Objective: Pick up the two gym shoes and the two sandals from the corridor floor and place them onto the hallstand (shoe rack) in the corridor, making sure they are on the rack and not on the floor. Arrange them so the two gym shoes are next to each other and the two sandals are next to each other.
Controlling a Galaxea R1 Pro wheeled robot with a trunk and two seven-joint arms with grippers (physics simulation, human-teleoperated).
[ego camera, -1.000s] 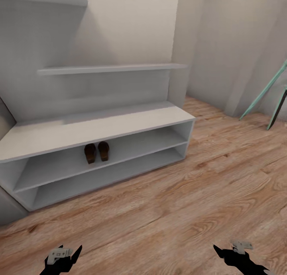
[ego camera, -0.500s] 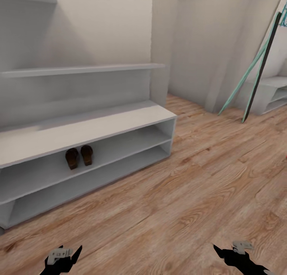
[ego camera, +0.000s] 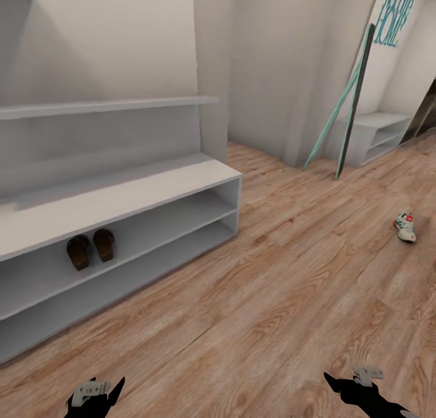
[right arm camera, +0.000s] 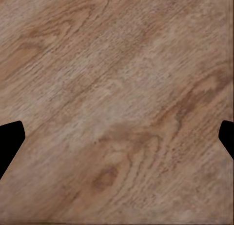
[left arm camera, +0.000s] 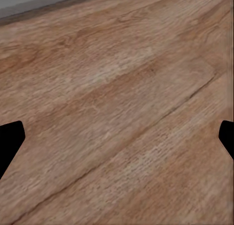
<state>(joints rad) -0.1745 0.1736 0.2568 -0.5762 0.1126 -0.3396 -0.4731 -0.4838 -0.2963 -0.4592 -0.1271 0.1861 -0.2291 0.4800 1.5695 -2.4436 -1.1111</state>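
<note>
The left gripper (ego camera: 97, 394) sits at the bottom left of the head view and the right gripper (ego camera: 357, 385) at the bottom right, both low over the corridor floor (ego camera: 272, 297) and holding nothing. In each wrist view the dark fingertips (left arm camera: 9, 139) (right arm camera: 9, 139) stand at opposite edges of the frame with bare wood planks between them, so both claws are spread wide.

Beyond the left gripper, the light-grey hallstand (ego camera: 121, 194) fills the left half of the head view. The two sandals (ego camera: 91, 248) lie side by side on its upper open shelf, toward the left of the frame, nearly touching each other. The lower shelf beneath them holds nothing that can be seen.

Far from the right gripper, at the right edge of the frame about mid-height, one gym shoe (ego camera: 405, 225) lies on the floor, well apart from the hallstand. At upper right a small grey shelf unit (ego camera: 378, 137) stands against the wall, with teal and dark slats (ego camera: 345, 109) leaning beside it.
</note>
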